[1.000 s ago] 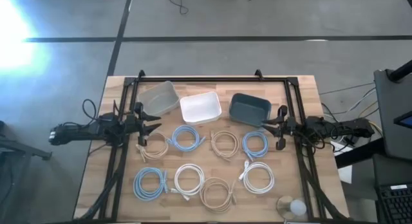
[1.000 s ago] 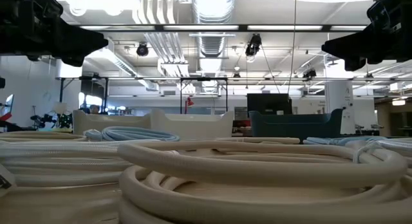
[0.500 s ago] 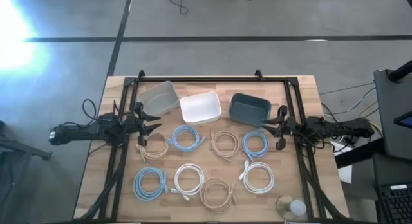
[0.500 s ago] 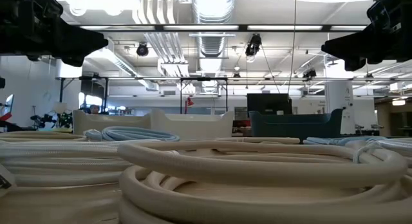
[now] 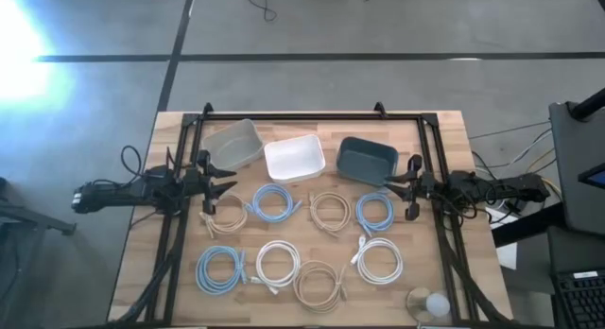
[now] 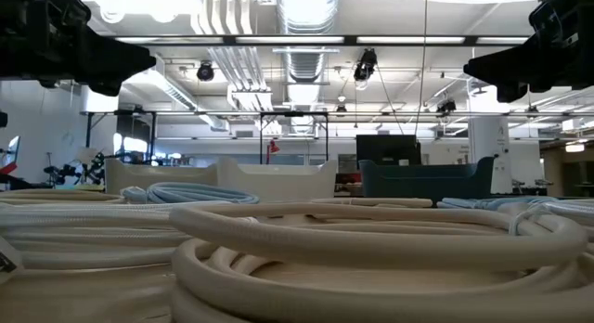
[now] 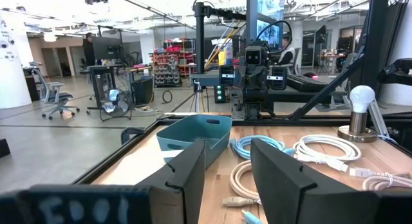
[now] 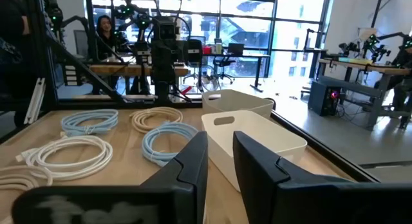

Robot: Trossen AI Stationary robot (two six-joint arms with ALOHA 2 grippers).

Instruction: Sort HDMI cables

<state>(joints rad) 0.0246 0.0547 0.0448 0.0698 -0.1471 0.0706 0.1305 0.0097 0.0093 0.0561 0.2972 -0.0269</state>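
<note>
From where I stand the white bin (image 5: 294, 159) is the anchor of the whole layout: it sits in the middle of the row along the far edge of the wooden table (image 5: 180, 272), with a clear bin (image 5: 233, 143) just to its left and a dark teal bin (image 5: 367, 161) just to its right, three tubs for what looks like three colours of cord. The HDMI cables (image 5: 274, 202) lie in front of the white bin as separate flat coils, none overlapping much, which I take to be so each one can be picked singly; light blue, beige and white loops are mixed across two rows, and I can count only eight, none yet in any tub. The left gripper (image 5: 219, 178) hangs left of the white bin, over the table's edge beside a beige coil (image 5: 227, 214), fingers (image 7: 187, 176) spread apart and holding nothing. The right gripper (image 5: 402, 192) waits right of the dark teal bin, near a blue coil (image 5: 374, 212), fingers (image 8: 193, 163) likewise apart and empty. Both arms seem parked at the sides to leave the coils clear, so sorting looks not yet begun
</note>
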